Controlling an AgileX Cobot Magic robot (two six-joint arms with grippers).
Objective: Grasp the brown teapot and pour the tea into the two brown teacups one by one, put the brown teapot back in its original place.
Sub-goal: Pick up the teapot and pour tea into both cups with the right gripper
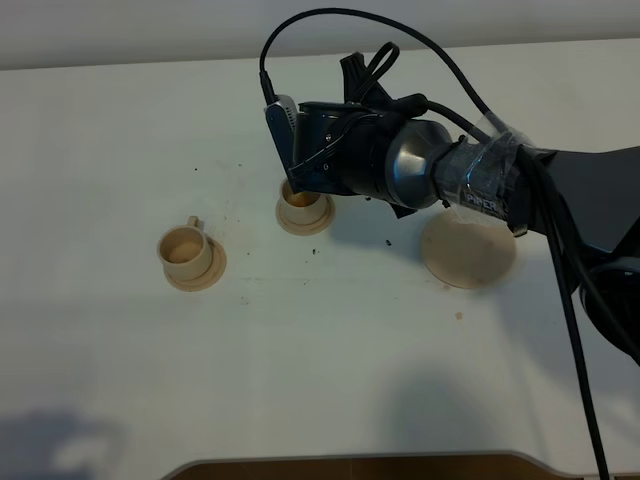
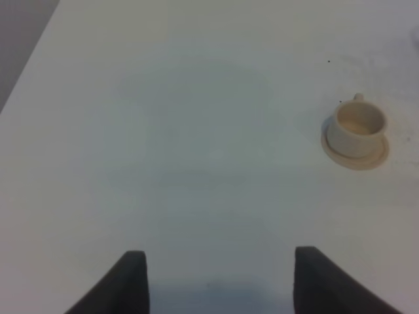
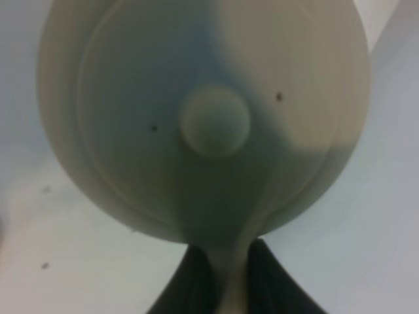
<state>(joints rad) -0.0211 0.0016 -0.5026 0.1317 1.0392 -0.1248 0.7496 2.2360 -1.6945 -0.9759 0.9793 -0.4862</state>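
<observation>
The brown teapot [image 3: 209, 118] fills the right wrist view, lid and knob facing the camera. My right gripper [image 3: 229, 265] is shut on its handle. In the exterior high view the right arm [image 1: 400, 160] reaches across the middle and hides the teapot, above the right teacup [image 1: 300, 204] on its saucer. The left teacup [image 1: 186, 248] stands on its saucer further left. It seems to be the cup in the left wrist view [image 2: 357, 127]. The wide saucer disc [image 1: 468, 250] lies empty on the right. My left gripper [image 2: 219, 281] is open and empty above bare table.
Small dark specks dot the white table [image 1: 320, 350] around the cups. A brown edge [image 1: 360, 465] shows at the table's front. Black cables [image 1: 570, 300] hang from the right arm.
</observation>
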